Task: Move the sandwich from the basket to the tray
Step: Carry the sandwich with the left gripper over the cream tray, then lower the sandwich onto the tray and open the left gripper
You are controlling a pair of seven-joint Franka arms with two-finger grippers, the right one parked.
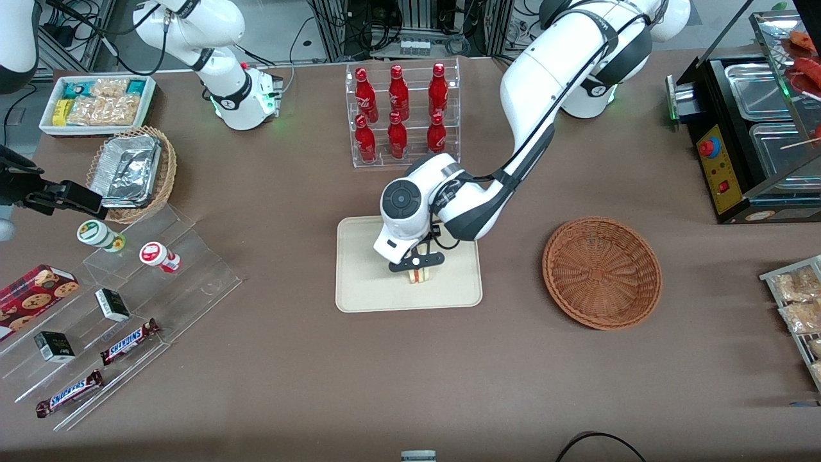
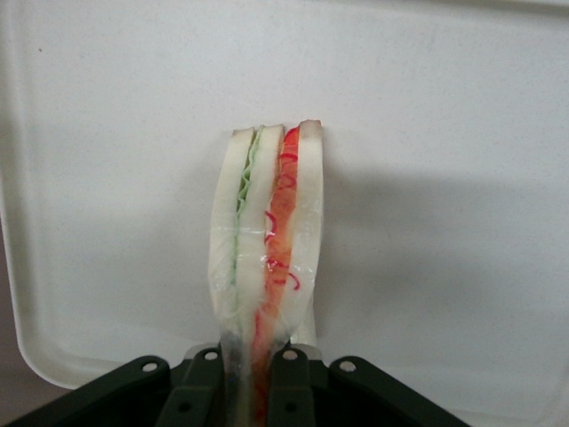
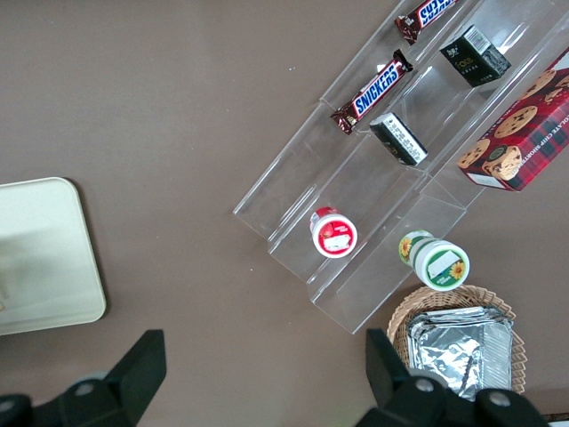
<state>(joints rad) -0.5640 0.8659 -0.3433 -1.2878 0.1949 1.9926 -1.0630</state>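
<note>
The brown counter (image 1: 410, 385) holds one cream tray (image 1: 365, 282) with rounded corners and, toward the working arm's end, one round reddish-brown wicker basket (image 1: 601, 272), nothing in it. Over the tray hangs the gripper (image 1: 417, 274), its fingers (image 2: 293, 391) clamped on the single sandwich (image 2: 267, 240). The sandwich is a pale white wedge in clear wrap, standing on edge with its tip down against the tray; a green stripe and a red-orange stripe of filling run side by side between three bread slices. Farther from the front camera, a clear rack (image 1: 403, 115) carries six red bottles (image 1: 397, 93). Toward the parked arm's end, two Snickers bars (image 1: 128, 341) lie on clear steps.
</note>
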